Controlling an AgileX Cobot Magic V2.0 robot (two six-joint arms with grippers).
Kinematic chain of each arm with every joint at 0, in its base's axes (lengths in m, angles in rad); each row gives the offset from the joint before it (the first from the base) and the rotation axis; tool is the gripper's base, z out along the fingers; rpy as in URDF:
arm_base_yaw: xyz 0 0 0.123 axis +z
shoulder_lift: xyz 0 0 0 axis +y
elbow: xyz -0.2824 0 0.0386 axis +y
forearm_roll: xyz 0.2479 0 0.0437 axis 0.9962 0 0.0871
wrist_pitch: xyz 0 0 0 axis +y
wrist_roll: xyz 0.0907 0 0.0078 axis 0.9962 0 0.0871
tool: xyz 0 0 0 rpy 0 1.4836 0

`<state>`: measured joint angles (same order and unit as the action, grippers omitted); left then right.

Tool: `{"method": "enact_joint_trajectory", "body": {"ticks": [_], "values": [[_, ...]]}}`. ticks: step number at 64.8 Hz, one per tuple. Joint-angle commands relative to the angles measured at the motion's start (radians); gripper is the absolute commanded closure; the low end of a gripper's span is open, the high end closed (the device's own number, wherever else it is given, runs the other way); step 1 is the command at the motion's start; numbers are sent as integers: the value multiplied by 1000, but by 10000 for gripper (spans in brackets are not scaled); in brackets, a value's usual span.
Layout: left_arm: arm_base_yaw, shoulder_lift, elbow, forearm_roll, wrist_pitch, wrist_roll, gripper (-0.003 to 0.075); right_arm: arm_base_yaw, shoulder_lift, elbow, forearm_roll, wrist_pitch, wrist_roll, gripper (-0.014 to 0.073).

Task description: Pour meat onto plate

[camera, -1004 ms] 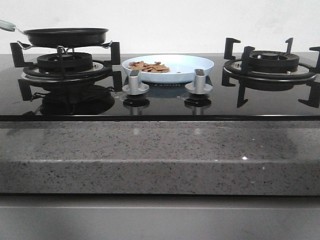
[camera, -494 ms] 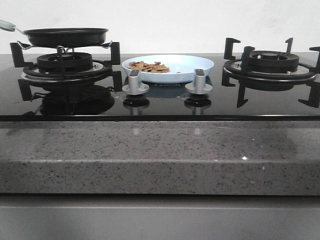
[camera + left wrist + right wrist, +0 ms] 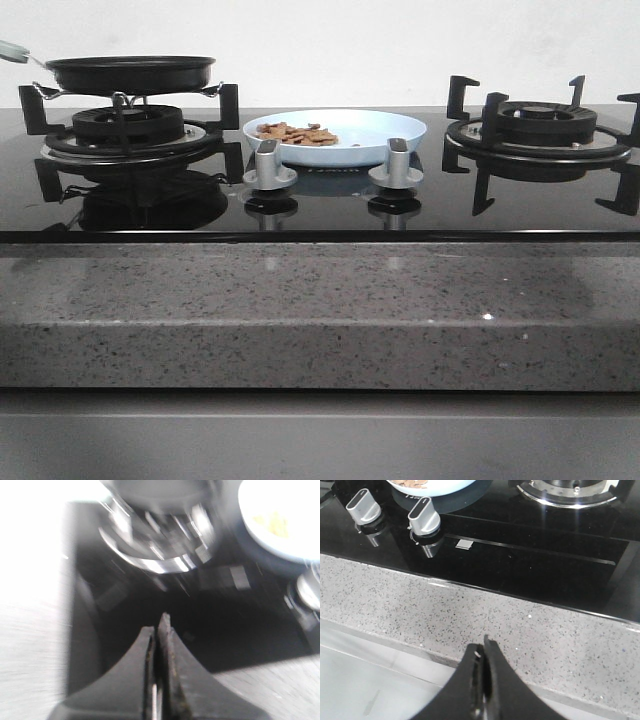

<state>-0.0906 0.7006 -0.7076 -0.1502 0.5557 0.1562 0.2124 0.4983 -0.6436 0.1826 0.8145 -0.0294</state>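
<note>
Meat point(image 3: 298, 133) sits on the left half of the plate point(image 3: 385, 128), which rests mid-hob between the burners, just behind the knobs point(image 3: 269, 166); the pan point(image 3: 130, 72) is on the left burner with its handle pointing out left, so the pour looks done. Left gripper point(image 3: 159, 630) has fingers pressed together, holding nothing, over the hob with pan and plate ahead, the nearer arm. Right gripper point(image 3: 483, 652) is likewise pinched empty, over the counter point(image 3: 510, 630) edge, plate well ahead.

No text, brand, number or sign can be read in any view. A small pale rectangular mark point(image 3: 465, 543) sits on the black glass hob point(image 3: 530, 570) well ahead of the right gripper point(image 3: 483, 652), too small to read.
</note>
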Motion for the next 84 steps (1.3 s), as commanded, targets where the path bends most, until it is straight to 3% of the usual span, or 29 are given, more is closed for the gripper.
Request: {"method": "enact_joint_trajectory", "body": {"ticks": [1, 12, 33, 45, 56, 84], "values": [[30, -118, 76, -2, -163, -1, 741, -1, 2, -26, -3, -63, -1, 662], [61, -345, 279, -26, -304, -1, 741, -1, 2, -26, -3, -63, -1, 662], [60, -554, 513, -103, -390, -17, 741, -1, 2, -26, -3, -63, -1, 662], [41, -720, 633, 87, -444, -240, 741, -1, 2, -26, -3, -63, -1, 662], [39, -723, 719, 92, -589, -247, 741, -1, 2, -26, -3, -59, -1, 662], [25, -723, 717, 92, -673, -202, 741, -1, 2, -26, -3, -59, -1, 662]]}}
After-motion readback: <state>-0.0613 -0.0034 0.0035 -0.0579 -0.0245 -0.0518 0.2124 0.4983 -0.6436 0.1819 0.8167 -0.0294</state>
